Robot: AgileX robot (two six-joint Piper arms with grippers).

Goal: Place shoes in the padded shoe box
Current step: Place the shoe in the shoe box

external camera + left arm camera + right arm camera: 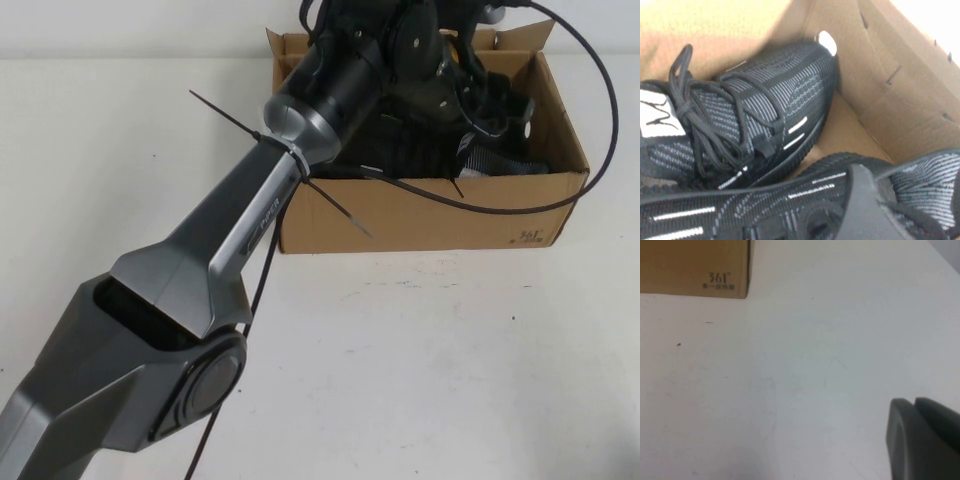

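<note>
White tabletop [420, 340]: carries the cardboard shoe box [430, 215] at twelve o'clock, print on its near corner.
Shoe box contents: both black knit shoes [765, 110] lie inside, side by side, one toe by the round hole.
Left end effector [870, 200]: above the box, one finger close over the nearer shoe; spread cannot be told.
Right end effector [922, 437]: low over bare tabletop, fingers together, holding nothing.
Risk: a finger could snag the laces and drag a shoe up.

Two black sneakers [765, 110], one cardboard box [430, 215], two robot arms [200, 290].
</note>
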